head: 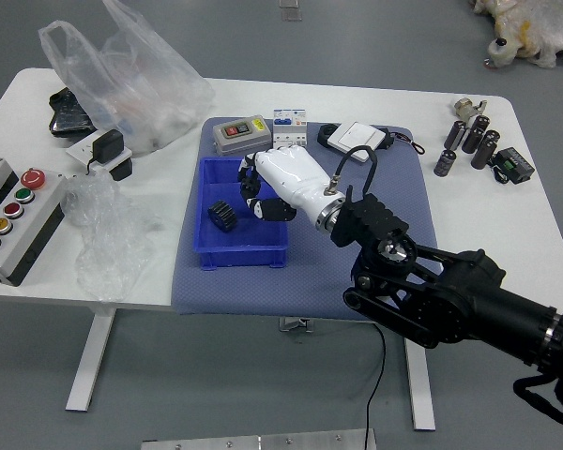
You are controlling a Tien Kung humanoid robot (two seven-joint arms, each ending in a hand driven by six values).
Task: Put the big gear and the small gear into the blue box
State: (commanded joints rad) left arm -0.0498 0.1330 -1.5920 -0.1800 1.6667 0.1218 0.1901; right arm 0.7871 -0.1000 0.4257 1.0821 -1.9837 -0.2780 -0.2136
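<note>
One black right arm (450,300) reaches in low from the right, angled across the near side of the surface (497,211) so that its forearm keeps outside the blue box (253,257) and only the far end comes over it. Under both lies a blue-grey mat (300,292), probably there to mark out the working area and stop things sliding. The box sits at the mat's left, open side up, ready to take a part from above.

Inside it, toward the left wall, rests a dark gear (222,216); whether it is the big one or the small one, I cannot tell. Lying to that side, it leaves room for a second gear on the right, which seems to be why the right hand (296,183) is over that half, held nearly level above the box floor. Whether the hand has anything in its grasp cannot be made out. The other gear is not visible and may be hidden there. I judge the likely step to be a release: low, beside the first gear, and clear of the right wall.

Farther back, a grey switch box (241,136), white blocks (289,128) and a white square device (357,139) stand behind the work, out of the arm's way.
</note>
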